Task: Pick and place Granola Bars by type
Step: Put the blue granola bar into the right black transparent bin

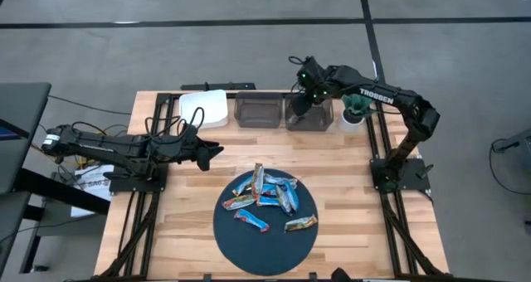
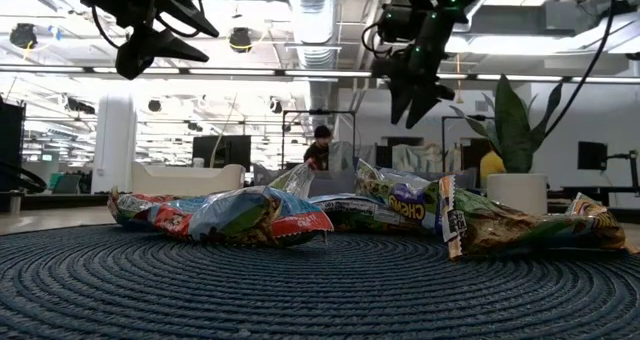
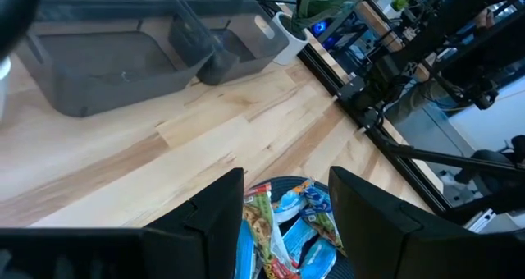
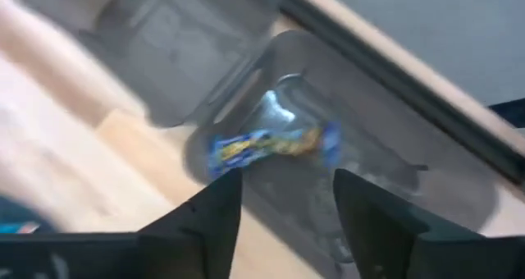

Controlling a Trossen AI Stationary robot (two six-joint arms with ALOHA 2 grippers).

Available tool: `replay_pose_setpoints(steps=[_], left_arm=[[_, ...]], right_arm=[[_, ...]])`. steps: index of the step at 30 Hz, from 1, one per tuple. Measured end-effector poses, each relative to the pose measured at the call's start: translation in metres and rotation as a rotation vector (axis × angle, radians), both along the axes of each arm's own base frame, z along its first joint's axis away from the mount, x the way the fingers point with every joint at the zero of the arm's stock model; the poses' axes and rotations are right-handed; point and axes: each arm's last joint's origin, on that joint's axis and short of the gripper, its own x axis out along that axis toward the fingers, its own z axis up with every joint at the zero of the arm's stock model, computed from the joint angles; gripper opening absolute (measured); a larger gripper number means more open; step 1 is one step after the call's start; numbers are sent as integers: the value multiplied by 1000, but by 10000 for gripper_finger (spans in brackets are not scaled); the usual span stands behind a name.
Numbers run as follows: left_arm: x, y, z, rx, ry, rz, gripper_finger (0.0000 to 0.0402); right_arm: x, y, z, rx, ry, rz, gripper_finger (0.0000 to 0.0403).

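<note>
**Right arm over the far bin, one bar lying inside it**

From above I see my right gripper [image 1: 300, 102] hanging over the right-hand smoky bin [image 1: 311, 114] at the far edge of the wooden table [image 1: 191, 207]. Its wrist camera shows both fingers spread apart with nothing between them, and a blue and gold bar [image 4: 271, 144] lying on the bin floor beyond them. That picture is smeared, so I cannot read the wrapper or tell whether the bar is touching a wall.

A second, matching bin [image 1: 256, 110] sits just to the left; I cannot make out anything in it. Left again is a white tray [image 1: 204, 108], and right of the bins a potted plant [image 1: 355, 109], partly hidden by the arm.

The remaining Granola Bars [image 1: 267, 199] lie heaped on a dark round mat [image 1: 265, 245] near the front middle of the table. They overlap, so I cannot count them surely; blue, red-orange and tan wrappers show. One tan bar [image 1: 300, 224] lies slightly apart at the right.

My left gripper [image 1: 209, 150] hovers left of the mat, well above the table, fingers parted and empty. In the level view a person [image 2: 319, 146] shows far behind, mostly hidden by the heap
</note>
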Motion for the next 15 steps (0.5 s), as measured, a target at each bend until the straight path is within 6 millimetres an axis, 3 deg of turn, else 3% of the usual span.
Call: replay_pose_setpoints(steps=[6, 15], left_arm=[[0, 0, 0, 0, 0, 0, 173], [0, 0, 0, 0, 0, 0, 173]], right_arm=[[17, 30, 0, 127, -72, 160, 207], [40, 113, -2, 306, -40, 300, 197]])
